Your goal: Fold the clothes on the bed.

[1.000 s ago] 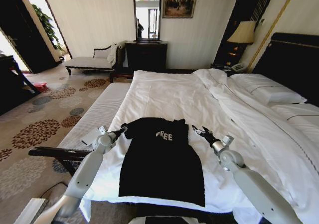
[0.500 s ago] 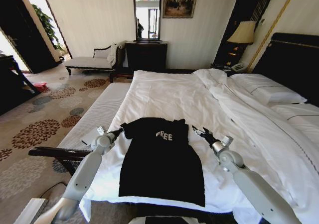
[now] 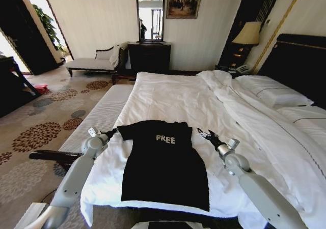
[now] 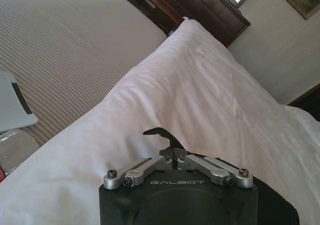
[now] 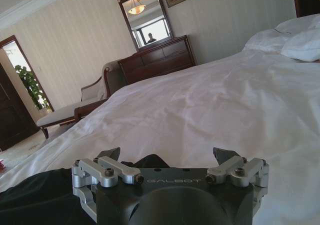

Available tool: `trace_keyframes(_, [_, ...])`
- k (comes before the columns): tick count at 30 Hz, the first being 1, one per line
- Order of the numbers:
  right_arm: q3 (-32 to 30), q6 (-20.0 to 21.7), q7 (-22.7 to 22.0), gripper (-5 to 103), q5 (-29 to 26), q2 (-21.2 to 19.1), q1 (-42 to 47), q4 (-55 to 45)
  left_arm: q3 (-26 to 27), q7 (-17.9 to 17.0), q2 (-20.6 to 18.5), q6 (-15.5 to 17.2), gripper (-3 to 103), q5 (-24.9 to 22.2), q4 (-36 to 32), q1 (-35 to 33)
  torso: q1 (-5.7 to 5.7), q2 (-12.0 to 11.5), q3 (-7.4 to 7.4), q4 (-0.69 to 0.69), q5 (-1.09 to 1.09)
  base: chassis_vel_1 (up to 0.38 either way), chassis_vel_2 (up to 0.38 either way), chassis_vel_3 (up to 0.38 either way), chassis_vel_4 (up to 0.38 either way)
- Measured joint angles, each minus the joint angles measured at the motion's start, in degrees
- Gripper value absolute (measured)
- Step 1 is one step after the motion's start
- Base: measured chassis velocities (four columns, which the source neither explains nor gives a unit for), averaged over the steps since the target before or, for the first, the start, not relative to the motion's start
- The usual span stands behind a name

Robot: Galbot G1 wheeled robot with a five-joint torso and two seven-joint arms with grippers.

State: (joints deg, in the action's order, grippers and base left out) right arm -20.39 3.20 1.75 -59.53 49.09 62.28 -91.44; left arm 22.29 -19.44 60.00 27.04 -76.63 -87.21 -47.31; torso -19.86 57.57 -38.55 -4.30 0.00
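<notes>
At the left edge of the bed (image 3: 168, 94), the left claw (image 3: 111, 133) is pinching the tip of the black T-shirt's (image 3: 164, 168) left sleeve, its fingers pressed together on the cloth; in the left wrist view the same claw (image 4: 173, 150) is showing its fingers closed tight on a small fold of dark fabric, with the white sheet rising beyond it and a striped bench (image 4: 65, 50) lying alongside the bed. The T-shirt is lying flat and face up on the white sheet near the foot of the bed, between the two arms, its white "FREE" lettering (image 3: 165, 139) showing on the chest and its hem reaching toward the near edge of the mattress. To the right of the shirt, the right claw (image 3: 206, 135) is hovering just beside the right sleeve with its fingers spread apart, holding nothing; the right wrist view is showing this claw (image 5: 167, 157) wide open above the sheet, with black cloth (image 5: 45, 195) lying close beside it. Farther right, a rumpled white duvet (image 3: 265, 122) and pillows (image 3: 275, 94) are lying against the dark headboard (image 3: 300, 61).
</notes>
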Motion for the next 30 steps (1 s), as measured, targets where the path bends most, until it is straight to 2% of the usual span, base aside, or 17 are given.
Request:
trace_keyframes(5, [-0.3, 0.0, 0.0, 100, 0.1, 0.0, 0.3, -0.1, -3.8, -1.1, 1.7, 0.2, 0, 1.0, -2.2, 1.5, 0.0, 0.0, 0.0, -0.02, 0.01, 0.0, 0.0, 0.0, 0.0])
trace_keyframes(8, [0.0, 0.0, 0.0, 100, 0.2, 0.1, 0.0, 0.3, -6.3, -2.3, 4.0, 0.6, 0, 1.6, -3.1, 3.0, 0.0, 0.0, 0.0, -0.05, 0.0, 0.0, 0.0, 0.0, 0.0])
trace_keyframes(13, [1.7, 0.0, 0.1, 100, 0.2, 0.2, -1.1, 0.9, -8.5, -3.9, 6.8, 1.4, 0, 1.8, -3.7, 5.1, 0.0, 0.0, 0.0, 0.01, 0.03, 0.0, 0.0, 0.0, 0.0])
trace_keyframes(14, [1.8, 0.0, 0.1, 100, 0.3, 0.2, -1.1, 1.0, -9.9, -4.1, 7.6, 1.6, 0, 1.8, -3.4, 6.1, 0.0, 0.0, 0.0, -0.02, 0.02, 0.0, 0.0, 0.0, 0.0])
trace_keyframes(21, [1.8, 0.0, 0.1, 100, 0.4, 0.4, -1.2, 1.7, -14.9, -4.1, 9.4, 1.7, 0, 4.2, -0.7, 7.9, 0.0, 0.0, 0.0, -0.02, 0.01, 0.0, 0.0, 0.0, 0.0])
trace_keyframes(30, [1.8, 0.0, 0.1, 100, 0.6, 0.7, -1.1, 1.8, -17.2, -3.9, 11.9, 1.6, 0, 6.1, 1.3, 9.5, 0.0, 0.0, 0.0, -0.03, 0.01, 0.0, 0.0, 0.0, 0.0])
